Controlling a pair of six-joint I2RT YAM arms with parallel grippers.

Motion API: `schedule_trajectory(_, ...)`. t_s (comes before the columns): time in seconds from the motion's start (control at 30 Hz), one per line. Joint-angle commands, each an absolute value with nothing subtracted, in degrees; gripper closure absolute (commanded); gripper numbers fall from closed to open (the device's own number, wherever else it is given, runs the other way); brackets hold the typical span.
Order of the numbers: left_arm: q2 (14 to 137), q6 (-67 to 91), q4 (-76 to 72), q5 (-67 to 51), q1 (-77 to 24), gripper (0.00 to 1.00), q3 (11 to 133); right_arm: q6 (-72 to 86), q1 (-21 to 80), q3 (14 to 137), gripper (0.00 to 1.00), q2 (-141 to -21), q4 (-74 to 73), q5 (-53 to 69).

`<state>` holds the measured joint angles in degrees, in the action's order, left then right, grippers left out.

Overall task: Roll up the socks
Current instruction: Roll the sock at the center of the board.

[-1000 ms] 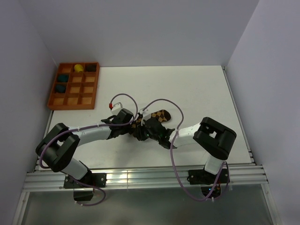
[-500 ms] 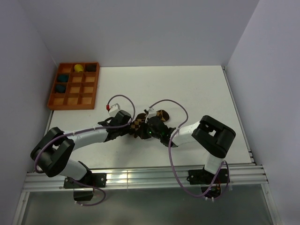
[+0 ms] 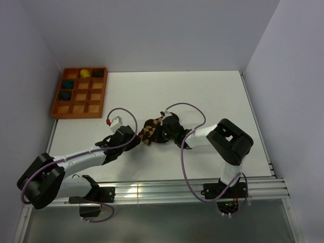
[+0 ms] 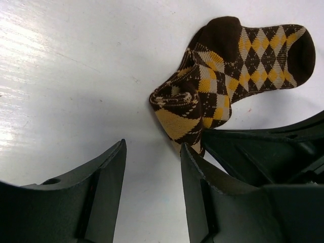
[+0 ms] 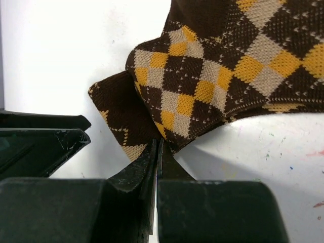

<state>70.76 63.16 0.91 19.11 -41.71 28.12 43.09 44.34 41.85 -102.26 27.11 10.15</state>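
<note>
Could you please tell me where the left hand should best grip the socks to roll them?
Probably the bunched, folded end of the socks, coming from the side of the left hand: that lump stands thick; the toe end lies flat.

The top external camera is mounted high above the near edge of the table (image 3: 212, 96) and looks down and forward over the whole surface from far off. The camera on the left hand (image 4: 153, 152) faces the table at close range. The camera on the right hand (image 5: 158, 147) faces it closer still. All three views share the socks (image 3: 150, 129) at mid-table.
</note>
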Motion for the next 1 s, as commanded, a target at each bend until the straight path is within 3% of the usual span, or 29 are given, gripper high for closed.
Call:
schedule_trajectory(0.0, 69.96, 65.21, -6.06, 19.16, -41.84, 0.48, 26.63, 39.29, 43.86, 44.38, 1.00, -103.71, 19.69, 9.32)
schedule_trajectory(0.43, 72.77, 71.54, -16.43, 17.93, -38.50, 0.40, 21.97, 31.30, 45.26, 52.37, 1.00, -105.20, 9.94, 9.76)
schedule_trajectory(0.97, 80.59, 71.89, -22.76, 14.94, -36.04, 0.46, 22.77, 30.67, 45.70, 55.37, 1.00, -106.87, 7.73, 11.42)
